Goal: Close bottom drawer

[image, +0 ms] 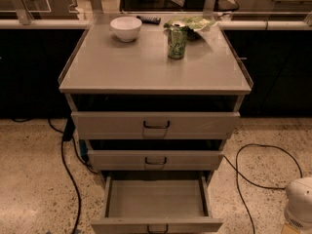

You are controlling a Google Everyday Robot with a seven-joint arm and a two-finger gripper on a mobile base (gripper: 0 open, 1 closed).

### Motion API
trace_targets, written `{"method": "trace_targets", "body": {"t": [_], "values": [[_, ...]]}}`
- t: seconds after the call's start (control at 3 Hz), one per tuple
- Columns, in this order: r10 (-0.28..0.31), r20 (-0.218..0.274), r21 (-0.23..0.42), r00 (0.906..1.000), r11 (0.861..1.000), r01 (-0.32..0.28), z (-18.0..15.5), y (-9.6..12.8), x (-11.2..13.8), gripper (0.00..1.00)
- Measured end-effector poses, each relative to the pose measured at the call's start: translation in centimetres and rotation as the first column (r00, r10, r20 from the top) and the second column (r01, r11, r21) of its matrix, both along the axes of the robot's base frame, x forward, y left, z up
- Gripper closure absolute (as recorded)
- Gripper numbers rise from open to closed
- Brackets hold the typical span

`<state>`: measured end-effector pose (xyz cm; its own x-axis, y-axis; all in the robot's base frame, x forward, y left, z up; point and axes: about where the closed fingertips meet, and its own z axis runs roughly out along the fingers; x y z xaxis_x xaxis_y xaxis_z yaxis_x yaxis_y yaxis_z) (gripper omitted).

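Bottom drawer [156, 201], grey-beige sheet metal, shallow boxy tray w/ small dark loop handle [157, 228], sits pulled out past cabinet top's [146, 72] front edge; gripper [298, 206], white rounded shell, hangs low off front-right corner, well apart to drawer's right; its grip state can't tell.

bottom drawer [156, 201] frontmost, gripper [298, 204] at its right

Gripper [298, 206] low at the right edge, over speckled floor [29, 189]. Just left of it, a looping black cable [237, 169]; far left, a second cable [62, 152]. Up and left, on the cabinet top [122, 72]: white bowl [126, 28], upright green can [177, 43], crumpled green packet [194, 22] behind the can. Below the top, top drawer [195, 126] and middle drawer [195, 160], each under a dark gap.
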<state>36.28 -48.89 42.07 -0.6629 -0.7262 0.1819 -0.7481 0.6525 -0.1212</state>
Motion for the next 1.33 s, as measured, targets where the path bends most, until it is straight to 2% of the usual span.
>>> {"method": "trace_targets", "body": {"t": [0.33, 0.67, 1.0, 1.33], "values": [[0.0, 0.025, 0.075, 0.9997, 0.997, -0.002, -3.7, -0.3, -0.4, 0.0], [0.019, -0.032, 0.162, 0.9993, 0.987, -0.014, -9.8, 0.4, 0.0, 0.0], [0.019, -0.032, 0.162, 0.9993, 0.987, -0.014, -9.8, 0.4, 0.0, 0.0], [0.1, 0.004, 0.145, 0.995, 0.984, -0.099, -9.9, 1.5, -0.9, 0.0]]}}
